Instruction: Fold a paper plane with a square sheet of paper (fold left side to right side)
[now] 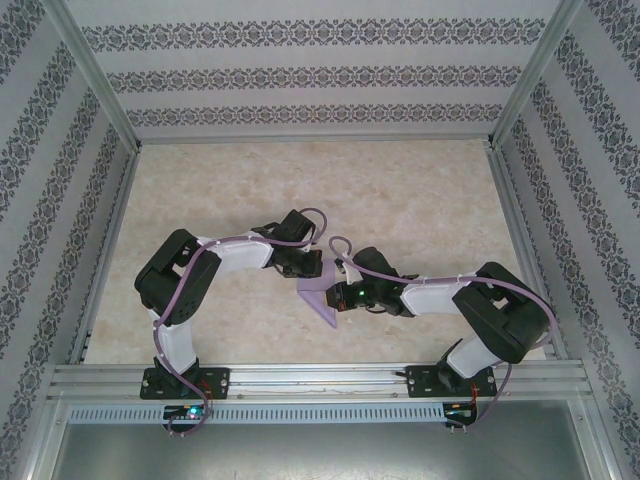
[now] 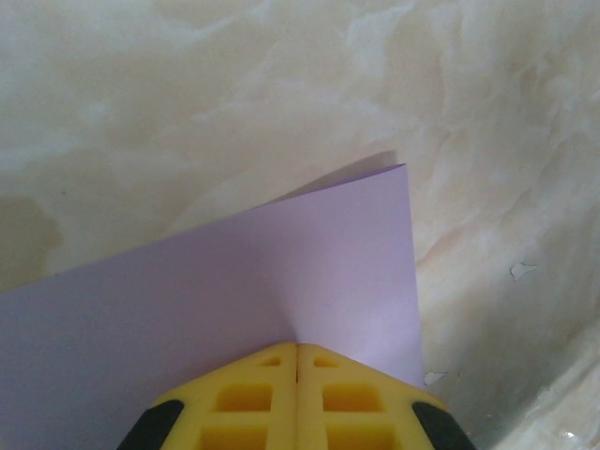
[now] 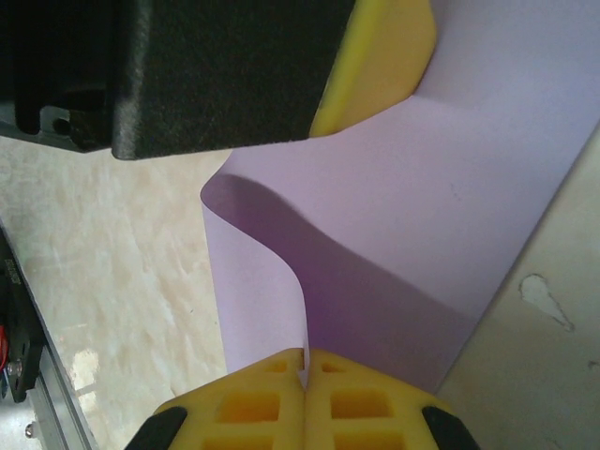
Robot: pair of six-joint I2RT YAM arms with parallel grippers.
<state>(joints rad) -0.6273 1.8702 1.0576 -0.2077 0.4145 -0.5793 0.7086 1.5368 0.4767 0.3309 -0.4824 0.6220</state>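
Note:
The square sheet of paper (image 1: 322,306) is lavender and lies mid-table between the two arms, partly under them. My right gripper (image 1: 346,297) is shut on its near edge. In the right wrist view that edge curls up off the table into the closed yellow fingertips (image 3: 307,356), and the sheet (image 3: 422,206) bends in a broad curve between the grippers. My left gripper (image 1: 304,268) is shut, its yellow tips (image 2: 298,349) resting on top of the sheet (image 2: 281,281), whose far corner lifts slightly. Both left fingers touch the paper. The paper plane is not yet folded.
The marbled tabletop (image 1: 300,190) is walled by patterned panels on three sides. An aluminium rail (image 1: 320,378) carrying both arm bases runs along the near edge. Small chips mark the surface (image 3: 544,295) beside the sheet.

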